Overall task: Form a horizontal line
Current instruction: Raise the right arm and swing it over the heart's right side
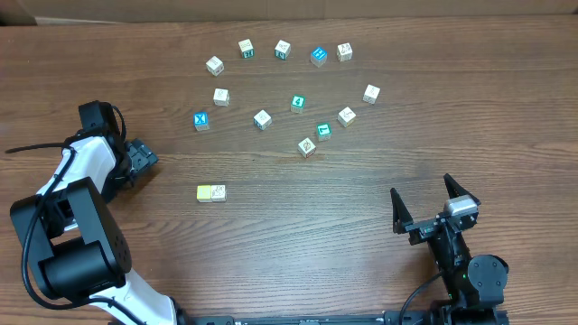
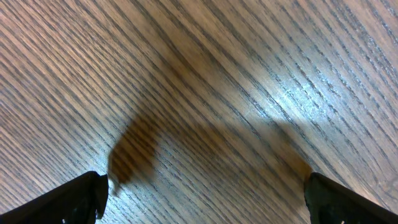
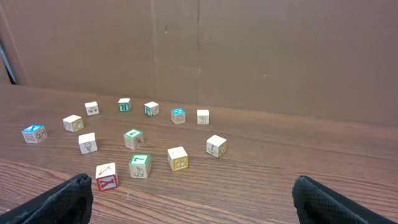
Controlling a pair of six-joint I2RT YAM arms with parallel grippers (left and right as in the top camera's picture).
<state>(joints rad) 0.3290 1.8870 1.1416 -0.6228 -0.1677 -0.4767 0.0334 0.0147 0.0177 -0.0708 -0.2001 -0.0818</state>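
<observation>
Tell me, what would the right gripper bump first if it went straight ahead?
Most likely the upright board at the back, as the open right gripper would pass above the cubes. Depth is unclear, so it might slip between them.

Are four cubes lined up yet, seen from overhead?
No, only the pale yellow cube and a white cube sit side by side.
</observation>
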